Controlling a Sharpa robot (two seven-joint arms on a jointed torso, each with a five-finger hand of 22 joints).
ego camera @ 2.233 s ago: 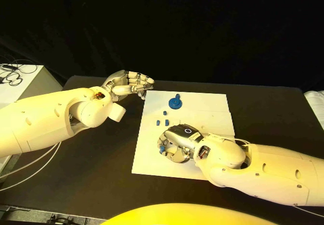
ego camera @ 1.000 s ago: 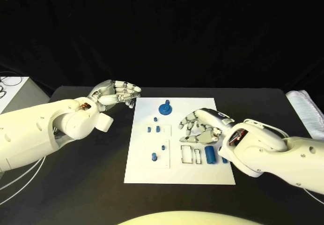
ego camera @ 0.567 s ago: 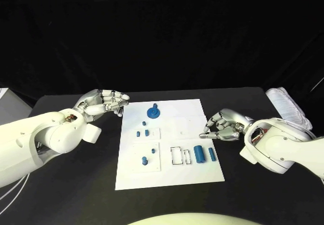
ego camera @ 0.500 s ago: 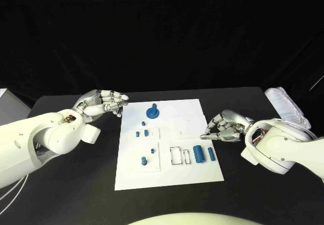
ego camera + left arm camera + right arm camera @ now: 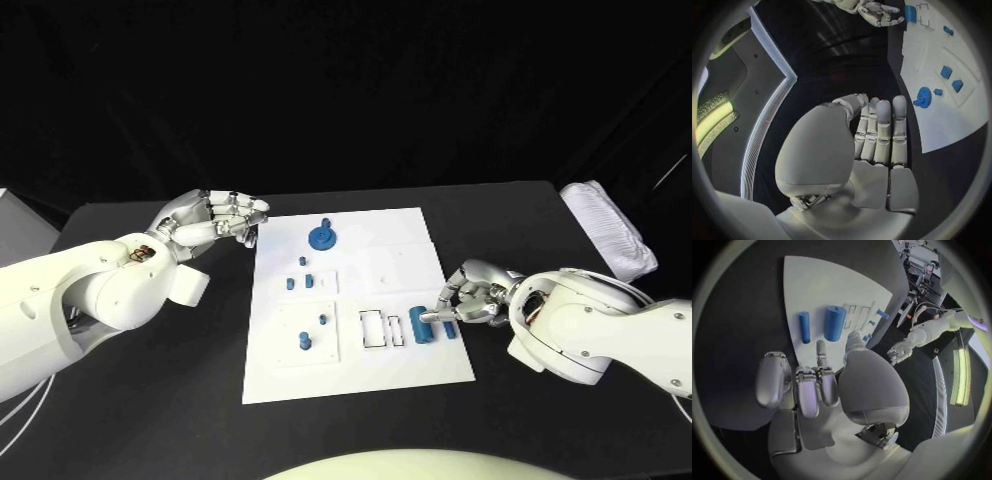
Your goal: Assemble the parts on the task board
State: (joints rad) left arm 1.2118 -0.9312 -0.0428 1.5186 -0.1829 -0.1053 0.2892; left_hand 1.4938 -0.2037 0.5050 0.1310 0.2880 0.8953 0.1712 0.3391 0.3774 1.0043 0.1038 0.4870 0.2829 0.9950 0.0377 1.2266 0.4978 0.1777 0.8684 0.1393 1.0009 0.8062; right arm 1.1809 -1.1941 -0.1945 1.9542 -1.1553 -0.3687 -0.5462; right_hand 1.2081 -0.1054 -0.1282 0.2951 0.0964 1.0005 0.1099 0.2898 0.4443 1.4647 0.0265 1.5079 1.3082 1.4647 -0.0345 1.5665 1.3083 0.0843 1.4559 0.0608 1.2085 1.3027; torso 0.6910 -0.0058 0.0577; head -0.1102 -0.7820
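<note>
At the task board (image 5: 361,375) right edge — right hand (image 5: 464,300), curled, empty.

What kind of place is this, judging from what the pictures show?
Probably a robotics lab or test bench. A black table stands before dark drapes, bearing a white task board with small blue parts, and two white arms end in silver hands: the left hand and the right hand.

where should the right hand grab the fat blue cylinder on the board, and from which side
Best guess: grip the fat blue cylinder across its round middle, coming down from above on the right hand's side. It lies flat on the white board, so its ends offer little hold. A thinner cylinder lies close on that side and empty outlined slots on the other, so fingers should drop in narrowly.
</note>
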